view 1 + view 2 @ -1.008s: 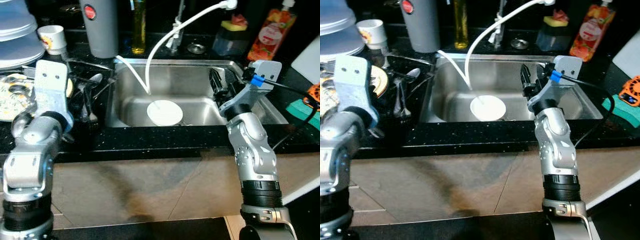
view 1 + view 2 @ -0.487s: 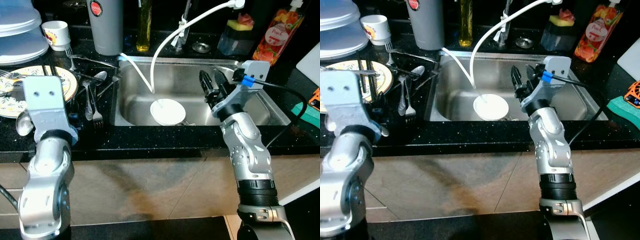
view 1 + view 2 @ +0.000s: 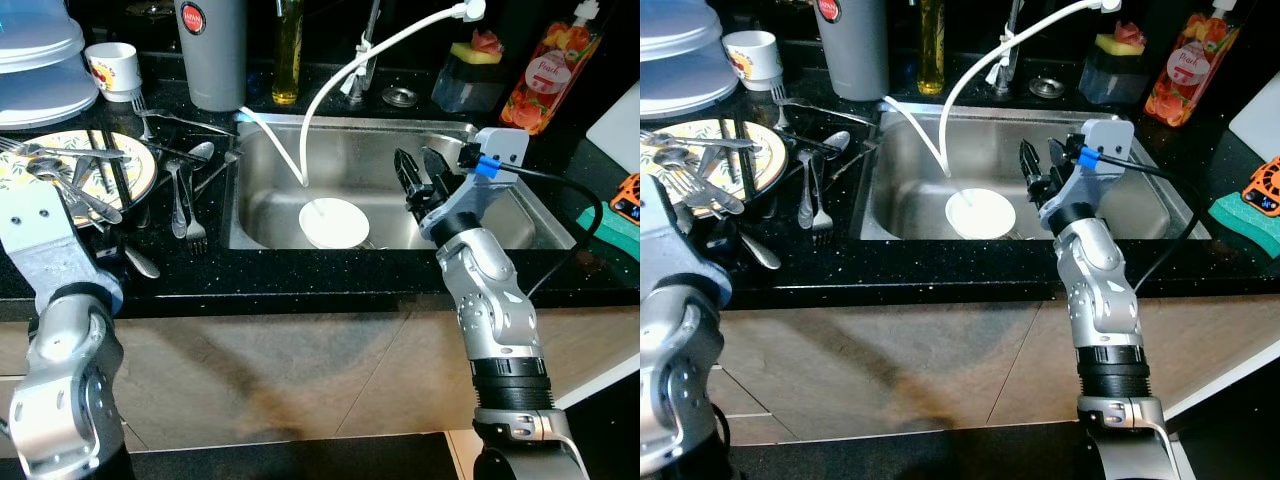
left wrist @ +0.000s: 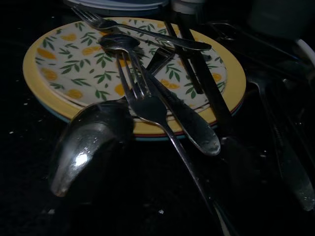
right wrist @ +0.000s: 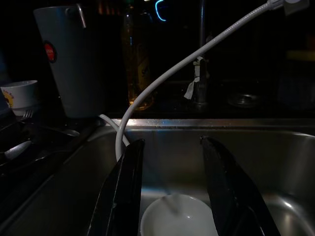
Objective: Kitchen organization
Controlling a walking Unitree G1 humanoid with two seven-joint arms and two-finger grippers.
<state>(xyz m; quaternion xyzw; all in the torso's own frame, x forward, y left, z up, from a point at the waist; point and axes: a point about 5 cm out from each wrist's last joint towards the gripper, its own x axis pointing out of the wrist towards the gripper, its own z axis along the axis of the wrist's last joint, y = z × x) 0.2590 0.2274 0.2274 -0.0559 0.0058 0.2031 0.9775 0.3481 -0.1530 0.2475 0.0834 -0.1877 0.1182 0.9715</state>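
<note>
Since the earlier frames, right hand (image 3: 422, 172) has moved from the sink's right wall toward the middle of the basin; left arm has shifted left, low over the desk (image 3: 300, 275), uncovering the patterned plate (image 3: 140, 170).

Right hand: hovers over the stainless sink (image 3: 500, 215), fingers (image 5: 128, 189) spread apart, grasping nothing. White bowl (image 3: 334, 222) sits on the sink floor, just beside and below the fingertips, not touching. In the right wrist view the bowl (image 5: 177, 216) lies between the two fingers. White hose (image 3: 330, 85) arcs from the back of the desk down into the basin, its end just above the bowl.

Left hand: state cannot be told. Left wrist view looks at the yellow-rimmed plate (image 4: 54, 69) with leaf pattern, forks (image 4: 142, 96) and knives piled across it, a large spoon (image 4: 83, 147) resting against its rim.

More cutlery (image 3: 185, 205) lies on the black desk between plate and sink. Grey tumbler (image 3: 211, 50), small white cup (image 3: 112, 65), oil bottle (image 3: 288, 50), and orange bottle (image 3: 545, 70) stand along the back.
</note>
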